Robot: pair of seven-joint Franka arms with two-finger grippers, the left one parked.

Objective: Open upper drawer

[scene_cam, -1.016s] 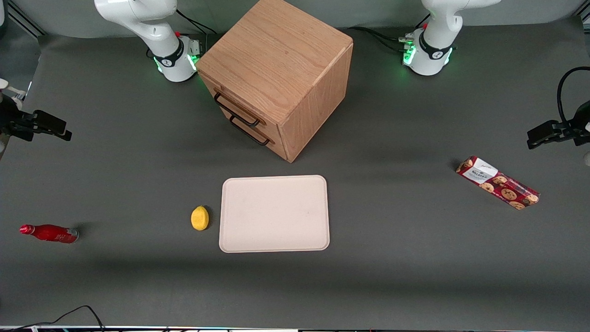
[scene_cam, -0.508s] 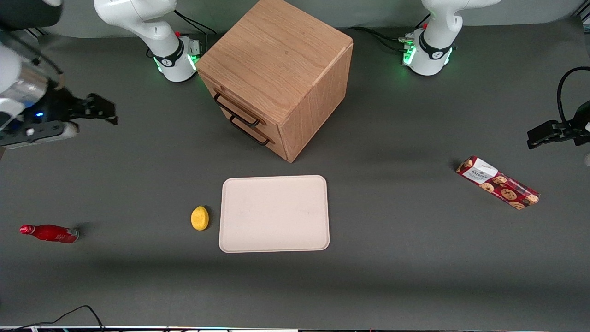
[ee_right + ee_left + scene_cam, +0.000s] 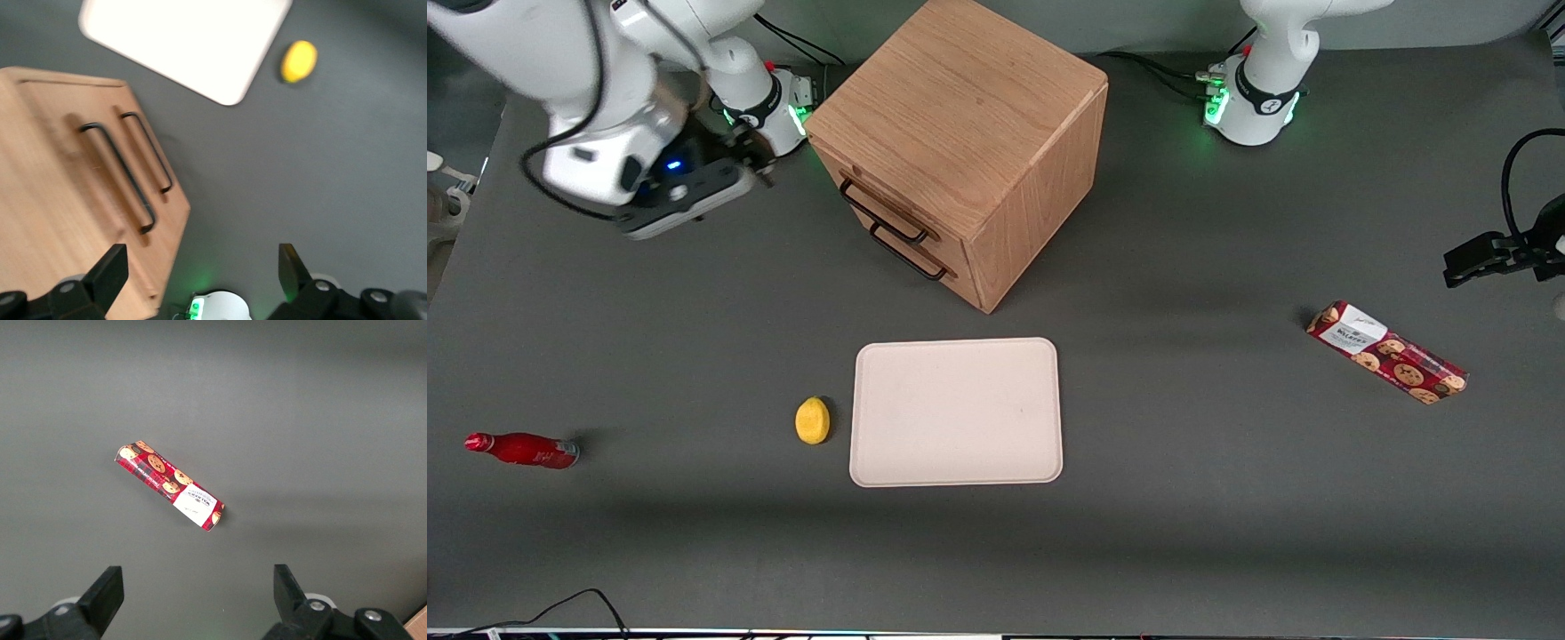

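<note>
Beside the oak cube cabinet (image 3: 960, 147), toward the working arm's end, the gripper (image 3: 203, 270) hovers with fingers spread wide, holding nothing. Upper drawer (image 3: 876, 209) sits shut, flat grained front, thin black wire handle (image 3: 119, 177) untouched. Nearer the camera: smooth cream rounded-rectangle tray (image 3: 957, 411), small yellow lemon (image 3: 812, 420) beside it.

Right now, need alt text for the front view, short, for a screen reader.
The working arm's tool, fingers spread, hovers above the dark table, level with the cube cabinet and apart from the shut upper drawer. Nearer the camera lie a beige tray with a lemon beside it; a red bottle and a cookie box lie toward opposite ends.
</note>
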